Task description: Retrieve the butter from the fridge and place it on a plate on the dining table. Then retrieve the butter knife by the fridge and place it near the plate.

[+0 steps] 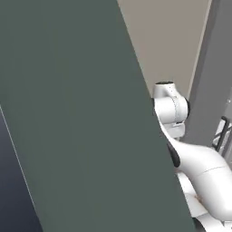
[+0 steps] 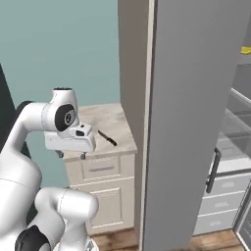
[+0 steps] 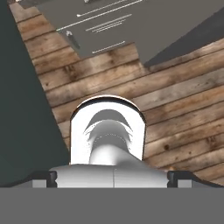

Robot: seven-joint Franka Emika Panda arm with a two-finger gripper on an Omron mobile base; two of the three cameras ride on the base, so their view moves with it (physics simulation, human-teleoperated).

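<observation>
The fridge [image 2: 196, 122] stands with its tall grey door swung open towards me, its shelves [image 2: 238, 127] showing at the far right. The butter knife [image 2: 107, 138], slim and black-handled, lies on the small marble-topped cabinet [image 2: 115, 125] left of the fridge. My gripper [image 2: 72, 156] hangs open just beyond the cabinet's front left corner, pointing down, a hand's width left of the knife, with nothing between its fingers. In the hand view its dark fingertips [image 3: 48, 177] stand wide apart above the wooden floor [image 3: 183, 113]. The butter, the plate and the dining table are out of view.
A small yellow item [image 2: 245, 50] sits on an upper fridge shelf, too small to identify. Grey drawers with pale handles fill the fridge's lower part. A large dark panel [image 1: 77, 118] stands close on my left. A teal wall [image 2: 59, 49] lies behind the cabinet.
</observation>
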